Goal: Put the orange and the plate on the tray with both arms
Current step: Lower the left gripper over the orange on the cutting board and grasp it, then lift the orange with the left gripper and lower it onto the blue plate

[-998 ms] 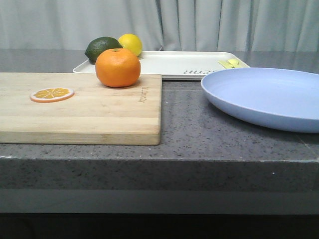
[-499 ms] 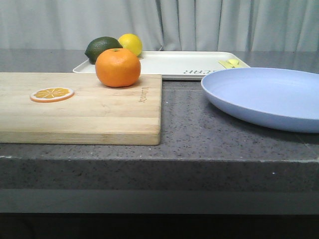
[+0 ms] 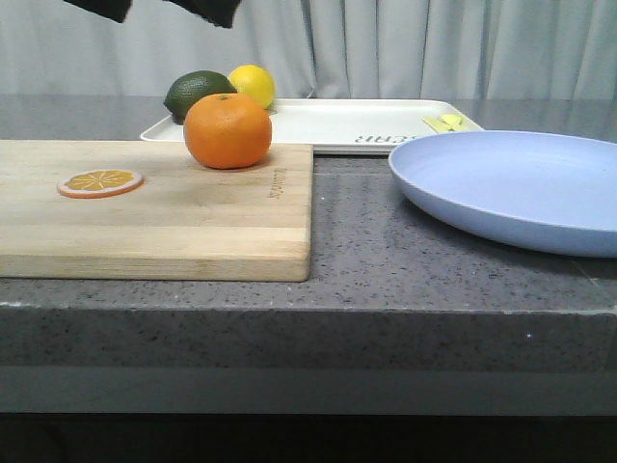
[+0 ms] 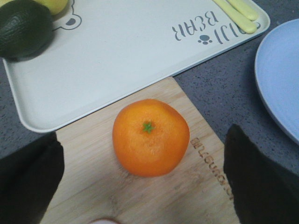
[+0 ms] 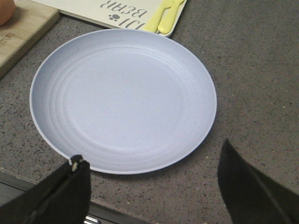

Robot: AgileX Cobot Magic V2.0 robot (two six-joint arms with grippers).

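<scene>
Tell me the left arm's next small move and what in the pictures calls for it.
Probably lower the left pincer straight down around the orange. The wrist view shows its fingers spread wide on either side of the fruit, apart from it, and the front view shows the pincer well above the cutting board. The orange rests untouched on the board, just short of the tray.

Bright orange (image 3: 228, 130) – lavender-blue plate (image 3: 521, 188) – white tray (image 3: 328, 125).
</scene>
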